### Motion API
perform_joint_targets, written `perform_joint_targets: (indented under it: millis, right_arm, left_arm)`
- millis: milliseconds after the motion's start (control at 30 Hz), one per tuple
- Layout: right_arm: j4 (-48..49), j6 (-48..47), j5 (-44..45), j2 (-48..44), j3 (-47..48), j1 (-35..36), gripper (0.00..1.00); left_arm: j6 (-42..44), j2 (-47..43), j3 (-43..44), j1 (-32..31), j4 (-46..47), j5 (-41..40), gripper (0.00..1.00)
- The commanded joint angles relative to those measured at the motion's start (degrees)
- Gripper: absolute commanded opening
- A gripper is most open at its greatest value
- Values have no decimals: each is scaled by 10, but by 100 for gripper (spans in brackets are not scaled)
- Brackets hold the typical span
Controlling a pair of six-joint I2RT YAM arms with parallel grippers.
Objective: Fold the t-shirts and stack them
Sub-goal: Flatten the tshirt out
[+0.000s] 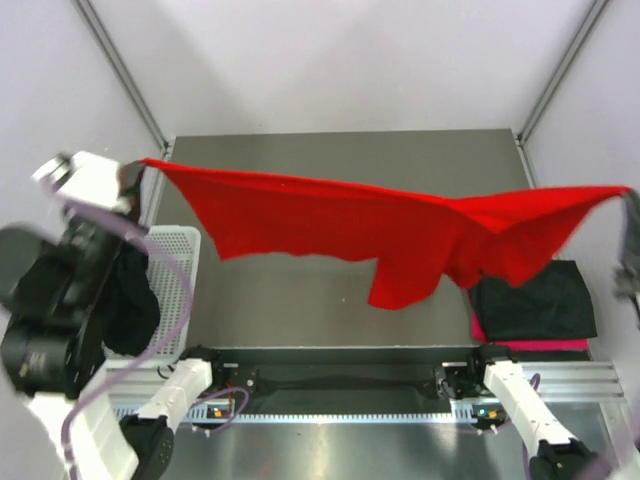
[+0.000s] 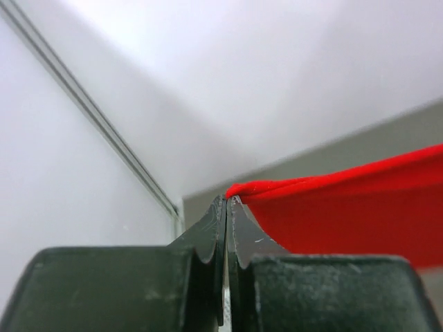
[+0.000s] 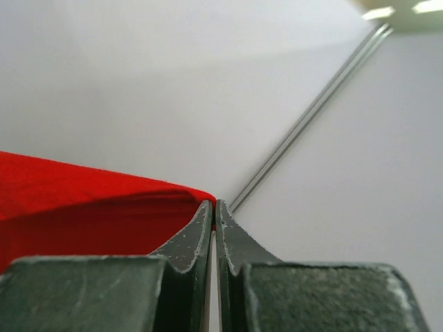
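1. Nearest us on the table [image 1: 300, 300], right side: a folded black t-shirt [image 1: 535, 300] lies on a pinkish-red t-shirt [image 1: 540, 346]. We read that as the stack. Left side: a white mesh basket [image 1: 182, 262] with a dark garment [image 1: 130, 300] in it.
2. Above those, the red t-shirt [image 1: 330, 215] hangs in the air clear of the table, long axis left–right between the two arms.
3. Left gripper [image 1: 140, 172]: jaws pinched tight on the shirt's left corner. In the wrist view the cloth [image 2: 360, 207] runs off to the right of the tips [image 2: 227, 200].
4. Right gripper [image 1: 625, 205]: jaws pinched tight on the right corner, and the cloth [image 3: 69, 207] runs off to the left [image 3: 213, 205].
5. The top edge is taut, while the lower part sags and bunches right of centre.
6. Our call: bare table lies under and beyond the shirt, so we lower both arms together, keeping that axis parallel to the near edge. The right arm is nearer the stack.
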Motion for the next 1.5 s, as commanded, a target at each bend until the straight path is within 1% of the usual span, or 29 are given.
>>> perform_joint_targets:
  millis: [0,67,100,167,233,300,333,367,400,433,467,500,533,567,633,667,700,733,767,800,833,933,967,1000,1033,1133,1200,1333,1467]
  right_arm:
    - [-10,8,15,-20,94,-7,0]
    - [1,11,23,-24,124,-7,0]
    - [13,9,26,-27,122,-7,0]
    - [42,-8,32,-19,107,-6,0]
    - [70,-20,46,0,83,0,0]
    - [97,-25,56,12,21,11,0]
    - [130,-34,57,19,-8,13,0]
    - [146,-38,54,22,-66,14,0]
    - [159,-42,50,28,-96,14,0]
    - [190,-55,49,39,-129,13,0]
    - [201,-58,49,50,-183,13,0]
    - [214,-64,49,61,-212,13,0]
    - [239,-82,48,85,-240,13,0]
    - [250,-87,42,100,-292,13,0]
    - [271,-114,34,153,-340,13,0]
    - [276,-116,32,174,-376,13,0]
    - [287,-119,24,218,-392,13,0]
    - [298,-121,24,238,-424,12,0]
    - [307,-120,19,259,-435,13,0]
    - [317,-121,17,306,-442,13,0]
    - [325,-122,18,329,-449,13,0]
    - [373,-120,29,424,-448,14,0]
    - [380,-119,32,448,-439,15,0]
    - [387,-114,34,495,-427,16,0]
    - [388,-103,35,520,-412,17,0]
    - [376,-77,43,611,-317,19,0]
    - [376,-61,52,665,-283,21,0]
    - [404,-44,69,725,-207,24,0]
    - [387,-29,74,779,-123,25,0]
  left_arm:
    - [-17,-24,91,2,-9,-19,0]
    - [-15,-23,141,2,-6,-29,0]
    - [-10,-22,151,2,0,-36,0]
    - [19,-12,159,2,8,-47,0]
    - [43,8,146,2,7,-67,0]
    - [51,20,90,2,9,-76,0]
    - [54,26,63,2,14,-76,0]
    - [56,28,2,2,18,-73,0]
    - [56,34,-30,2,34,-70,0]
    - [63,36,-102,2,46,-73,0]
    - [69,42,-136,2,64,-76,0]
    - [74,57,-168,2,97,-79,0]
    - [85,69,-226,2,118,-86,0]
    - [94,84,-249,2,130,-85,0]
    - [104,141,-302,3,167,-87,0]
    - [106,161,-319,2,182,-84,0]
    - [112,199,-335,2,199,-83,0]
    - [114,219,-363,2,232,-79,0]
    - [117,237,-376,2,258,-82,0]
    - [118,273,-389,2,279,-84,0]
    - [119,291,-407,2,319,-84,0]
    - [128,366,-421,2,376,-91,0]
    - [130,385,-418,2,397,-91,0]
    - [133,427,-412,2,404,-115,0]
    - [135,449,-390,2,402,-122,0]
    - [136,528,-337,2,394,-151,0]
    - [139,571,-315,3,409,-171,0]
    - [135,609,-293,3,452,-188,0]
    - [109,650,-254,3,475,-216,0]
